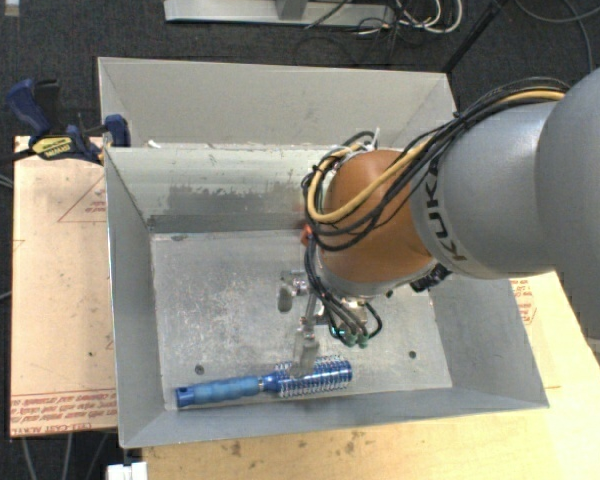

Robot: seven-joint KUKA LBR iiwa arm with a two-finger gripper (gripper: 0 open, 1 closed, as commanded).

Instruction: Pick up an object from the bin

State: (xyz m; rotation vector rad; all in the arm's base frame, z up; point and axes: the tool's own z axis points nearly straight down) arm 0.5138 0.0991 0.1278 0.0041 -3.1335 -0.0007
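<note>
A blue hairbrush [230, 389] lies flat along the bin's front wall. Its handle points left and its silvery blue bristle head [323, 376] points right. My gripper [306, 340] hangs below the orange wrist cover in the middle of the bin, and its metal tip reaches down to where the handle meets the bristle head. From this view the tip looks to be touching or just above the brush.
The arm and its orange cover with cables cover the bin's right and back middle. The bin's sloped front wall rises just in front of the brush. Bare bin floor shows to the left of the gripper.
</note>
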